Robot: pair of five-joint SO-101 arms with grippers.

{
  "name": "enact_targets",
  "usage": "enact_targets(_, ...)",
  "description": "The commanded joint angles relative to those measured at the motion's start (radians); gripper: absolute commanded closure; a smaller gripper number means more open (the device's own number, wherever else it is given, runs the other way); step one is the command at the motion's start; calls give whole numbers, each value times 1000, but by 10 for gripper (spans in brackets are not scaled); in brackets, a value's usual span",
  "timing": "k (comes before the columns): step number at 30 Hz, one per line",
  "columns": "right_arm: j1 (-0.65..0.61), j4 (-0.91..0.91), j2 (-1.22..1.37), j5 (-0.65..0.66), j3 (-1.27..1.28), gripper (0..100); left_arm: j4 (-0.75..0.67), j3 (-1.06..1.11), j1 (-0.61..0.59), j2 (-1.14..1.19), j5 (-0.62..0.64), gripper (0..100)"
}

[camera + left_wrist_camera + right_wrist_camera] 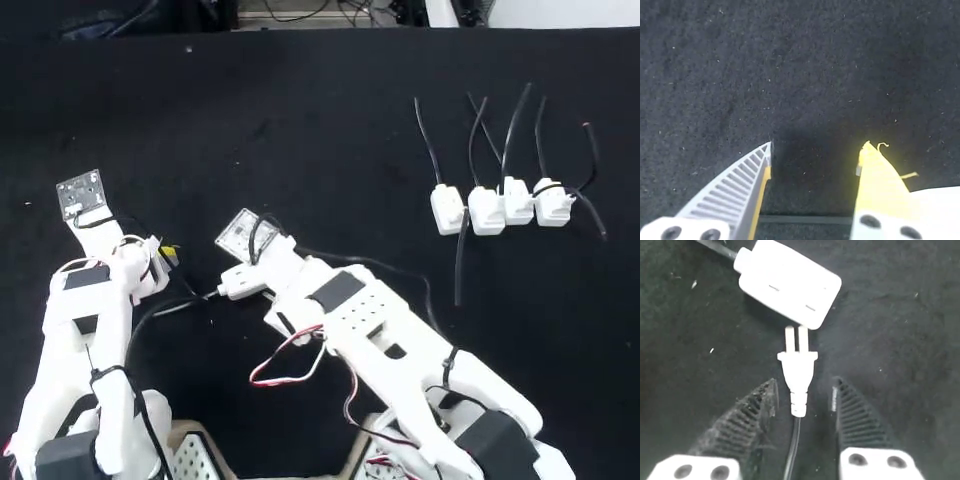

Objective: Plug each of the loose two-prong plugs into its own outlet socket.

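Right gripper (805, 385): right wrist view; parted to a narrow gap, holding nothing, one ribbed finger (747, 415) on either side of the plug.
Plug (797, 371): flat on the table (900, 315), between the fingers, touching neither as far as can be seen.
Plug's long axis: in line with the gripper's own reach; prongs pointing away from the wrist, plug cord (794, 440) trailing back beneath it.
Socket block (790, 282): straight ahead of the prongs, with the prong tips just at its near edge; lying askew to the plug's line, two slots showing on the face turned toward the camera, block cord (715, 246) leaving its far end.
Likely hinge of the move: closing on the plug body as it lies, then probably raising and turning the prongs to meet those slots rather than the block's side.
Left gripper (817, 145): left wrist view; spread wide, nothing between the fingers, one of them yellow-faced; bare black table below.
High view, right arm: reaching in over the table's middle, socket block at its tip, block cord running off toward the left arm.
High view, left arm: folded near the left edge, close to that cord but apart from the block.
Nearer arm: right, plainly.
Row of white blocks (487, 210): far right of the table, cords fanned upward, well apart from both arms.
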Motion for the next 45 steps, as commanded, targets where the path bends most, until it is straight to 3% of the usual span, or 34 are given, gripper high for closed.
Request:
enact_targets(1,12,-31,5,46,-56,856,-6,-51,2,-8,-12,723)
enact_targets(12,26,-31,265,89,-182,812,-6,-53,1,-9,-12,723)
enact_targets(15,20,-29,302,92,-200,888,-6,-51,1,-9,-12,723)
enact_targets(17,20,-29,285,84,-200,993,-6,-51,1,-9,-12,723)
enact_targets(25,29,160,76,86,-150,988,-6,-54,1,-9,-12,723)
enact_targets(30,84,72,15,92,-28,985,-6,-54,1,-9,-12,723)
enact_targets(36,80,17,73,84,41,888,-6,-54,1,-9,-12,723)
enact_targets(40,89,12,82,83,39,992,-6,-54,1,-9,-12,723)
enact_targets(45,144,78,8,83,-16,988,-6,-53,1,-9,-12,723)
